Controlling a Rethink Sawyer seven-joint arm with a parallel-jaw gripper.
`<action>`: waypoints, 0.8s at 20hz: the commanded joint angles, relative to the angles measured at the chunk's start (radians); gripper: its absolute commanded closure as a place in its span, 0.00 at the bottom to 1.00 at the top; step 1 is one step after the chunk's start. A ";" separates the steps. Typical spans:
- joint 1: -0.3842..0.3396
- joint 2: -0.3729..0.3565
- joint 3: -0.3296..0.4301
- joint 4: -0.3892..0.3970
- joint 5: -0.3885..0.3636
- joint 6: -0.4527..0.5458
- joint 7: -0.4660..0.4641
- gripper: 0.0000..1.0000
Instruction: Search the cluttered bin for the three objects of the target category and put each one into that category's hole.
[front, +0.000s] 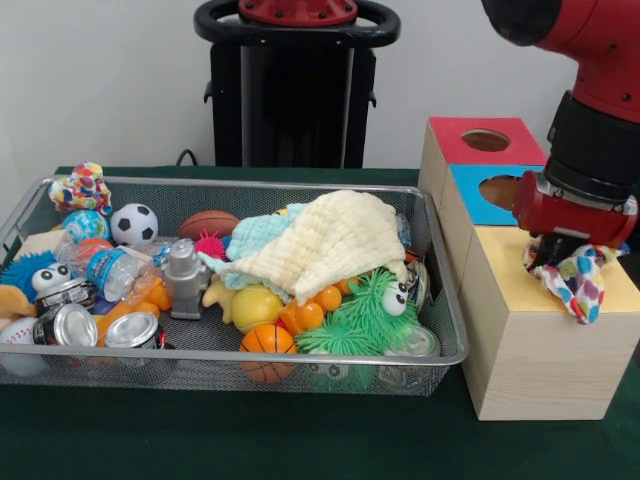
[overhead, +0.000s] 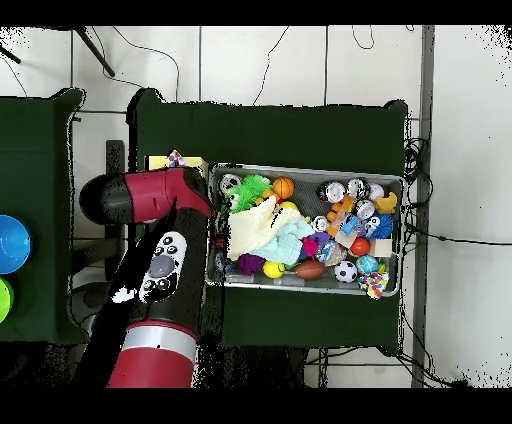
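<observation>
Because the polka-dot cloth toy (front: 575, 280) hangs limp from the gripper (front: 553, 252) and drapes over the front corner of the yellow-topped box (front: 545, 335), you should judge a snag or a miss as the main risk: the yellow top shows no hole in the front view, so if you let go here the toy would likely land on the lid or slide off the edge onto the green table (front: 300, 440) rather than drop into any opening. Its loose tail may also catch on the box edge if you carry it sideways toward the blue box (front: 480, 195) or the red box (front: 480, 140) behind. The claw looks pinched narrow on the upper part of the toy, fingers nearly together, with the fabric bunched under them. A matching polka-dot cloth toy (front: 80, 188) lies at the far left corner of the wire mesh bin (front: 440, 290), well apart from the gripper, beside a soccer ball (front: 133, 224); you cannot tell from here where a third one sits under the cream cloth (front: 330, 240).
</observation>
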 joint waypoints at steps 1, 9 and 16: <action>-0.002 0.099 0.040 0.058 0.042 -0.057 0.261 1.00; 0.008 0.114 0.026 0.058 0.028 -0.065 0.224 1.00; 0.026 0.118 0.021 0.072 0.005 -0.116 0.191 1.00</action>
